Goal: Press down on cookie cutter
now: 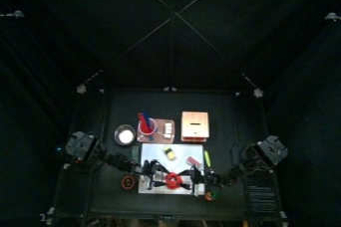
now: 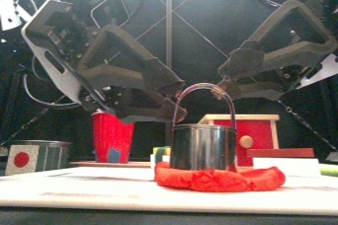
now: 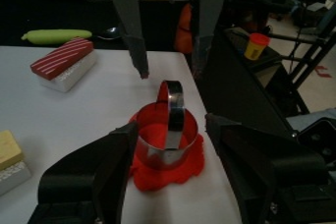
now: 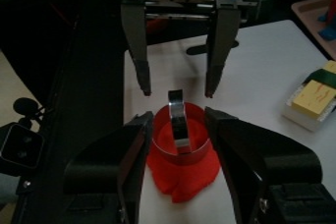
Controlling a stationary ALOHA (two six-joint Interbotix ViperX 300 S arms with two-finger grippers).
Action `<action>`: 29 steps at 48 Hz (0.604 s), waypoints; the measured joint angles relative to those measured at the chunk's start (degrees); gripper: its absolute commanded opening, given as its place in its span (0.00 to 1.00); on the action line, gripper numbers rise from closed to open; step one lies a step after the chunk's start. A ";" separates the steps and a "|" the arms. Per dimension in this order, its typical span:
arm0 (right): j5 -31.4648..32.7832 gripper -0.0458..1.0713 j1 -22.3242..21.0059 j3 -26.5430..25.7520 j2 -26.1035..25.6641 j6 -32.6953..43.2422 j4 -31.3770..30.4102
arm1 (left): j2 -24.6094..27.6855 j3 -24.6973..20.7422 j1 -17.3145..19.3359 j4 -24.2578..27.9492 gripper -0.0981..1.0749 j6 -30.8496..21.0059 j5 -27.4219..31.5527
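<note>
A round metal cookie cutter (image 2: 204, 146) with an arched handle stands upright on a flat patch of red dough (image 2: 218, 178), which lies on a white mat (image 2: 79, 182) near the front edge of the black table (image 1: 226, 107). The dough spreads out past the cutter's wall on all sides.

Both arms lean in over it from opposite sides. The left gripper (image 3: 168, 138) hangs with its jaws spread wide, one on each side of the cutter, apart from it – nothing is held. The right gripper (image 4: 175, 130) faces it from the other side, its jaws also wide and straddling the cutter without touching it. In each wrist view the other arm's two fingers (image 4: 136, 51) hang down just beyond the handle.

Farther back on the table stand a red cup (image 2: 111, 136) on the left, a tan box (image 1: 196, 124) toward the right and a small round tin (image 1: 126, 135) to the left. A red and white block (image 3: 63, 63) on the mat and a yellow-green spoon on the black table lie to one side of the dough – a yellow block (image 4: 312, 95) sits near the other side
</note>
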 measured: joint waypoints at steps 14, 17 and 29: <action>1.41 0.77 -0.18 -0.88 1.05 0.09 0.97 | 0.09 -0.53 0.00 -0.09 0.86 0.00 0.09; 1.41 0.77 -0.18 -0.97 1.41 0.09 1.49 | 0.09 -0.62 0.00 -0.09 0.86 0.00 0.09; 1.76 0.77 -0.18 -1.41 2.72 0.09 2.81 | 1.76 -1.67 0.00 0.00 0.83 0.00 0.53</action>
